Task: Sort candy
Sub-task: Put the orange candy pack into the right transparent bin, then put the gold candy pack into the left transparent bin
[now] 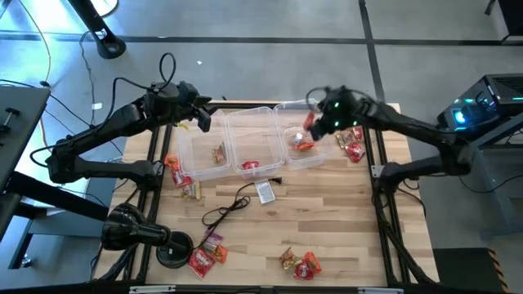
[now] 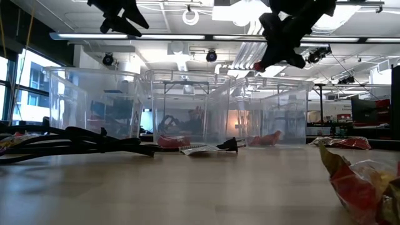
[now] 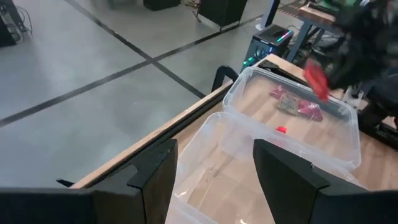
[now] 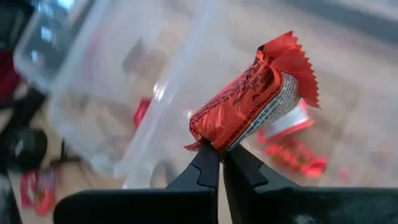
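Note:
Three clear bins stand in a row at the table's far middle: left bin [image 1: 186,167], middle bin [image 1: 245,114], right bin [image 1: 288,110]. My right gripper [image 1: 315,124] hangs over the right bin, shut on a red wrapped candy [image 4: 249,102], also seen as the red candy [image 2: 257,65] high above the bins. My left gripper [image 1: 202,119] hovers open over the left bin's far corner, touching nothing. A brown candy [image 1: 219,153] lies in the left bin, a red candy [image 1: 250,167] in the middle bin, red pieces [image 1: 304,145] in the right bin. My right gripper [image 4: 219,155] pinches the red candy by one crimped end of its wrapper [image 4: 202,140], between the two fingertips. The fingers come from above, slanting down. The candy is lifted clear over the right bin and sticks out beyond the fingertips, its other saw-toothed end [image 4: 295,59] free.
Loose candies lie left of the bins [image 1: 176,171], right of them [image 1: 351,143], and near the table's near edge [image 1: 204,257] [image 1: 299,263]. A small grey tag [image 1: 265,192] with a black cable [image 1: 225,211] lies in front of the bins. A black round stand [image 1: 135,233] sits at the near left.

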`<action>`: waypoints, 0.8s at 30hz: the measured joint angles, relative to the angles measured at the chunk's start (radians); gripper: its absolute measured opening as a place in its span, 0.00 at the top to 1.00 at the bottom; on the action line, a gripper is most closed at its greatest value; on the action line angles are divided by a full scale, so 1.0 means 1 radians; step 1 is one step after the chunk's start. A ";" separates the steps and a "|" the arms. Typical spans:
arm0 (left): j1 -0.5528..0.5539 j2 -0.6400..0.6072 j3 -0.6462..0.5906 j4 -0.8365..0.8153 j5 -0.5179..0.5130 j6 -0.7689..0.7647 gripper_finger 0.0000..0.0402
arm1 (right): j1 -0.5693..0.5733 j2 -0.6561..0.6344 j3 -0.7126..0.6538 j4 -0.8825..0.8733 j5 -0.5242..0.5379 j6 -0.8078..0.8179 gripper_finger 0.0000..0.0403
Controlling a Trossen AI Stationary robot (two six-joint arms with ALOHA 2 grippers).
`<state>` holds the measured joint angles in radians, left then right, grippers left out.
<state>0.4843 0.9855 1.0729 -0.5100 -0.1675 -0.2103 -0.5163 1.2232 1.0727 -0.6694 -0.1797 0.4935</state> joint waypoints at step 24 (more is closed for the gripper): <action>0.001 0.018 0.000 -0.001 0.008 -0.013 0.49 | 0.018 -0.048 0.186 -0.196 0.498 0.129 0.54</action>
<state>0.4854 1.0031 1.0729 -0.5114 -0.1593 -0.2230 -0.4983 1.1751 1.2588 -0.8651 0.3179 0.6222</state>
